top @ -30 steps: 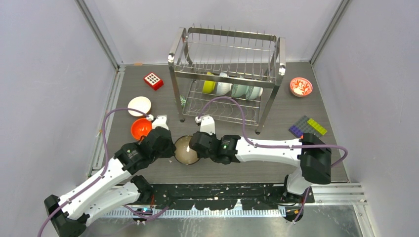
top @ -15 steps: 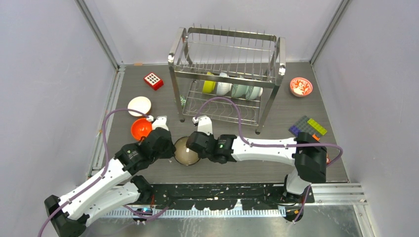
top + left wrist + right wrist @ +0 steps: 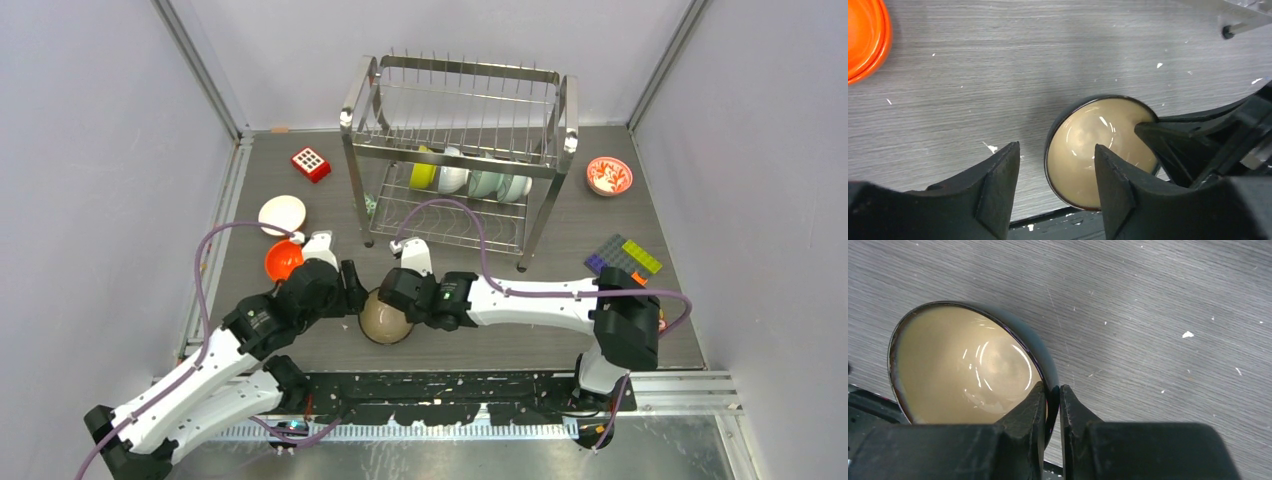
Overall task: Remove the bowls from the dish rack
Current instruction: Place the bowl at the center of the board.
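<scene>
While the rack (image 3: 566, 125) holds bowls (image 3: 452, 180), the cream bowl (image 3: 385, 318) is empty.

Showed a bowl (image 3: 968, 370) filling the 9 o'clock side, tilted, glossy cream inside with a dark rim and dark outer wall. Was gripped at its 4 o'clock rim by the right claw (image 3: 1053, 390), reaching in from 6 o'clock: black fingers (image 3: 1023, 415) pressed close, one on the cream inside, the other against the outer wall. Was seen against a grey wood-grain desk (image 3: 1158, 315), flecked with white specks toward 3 o'clock.
</scene>
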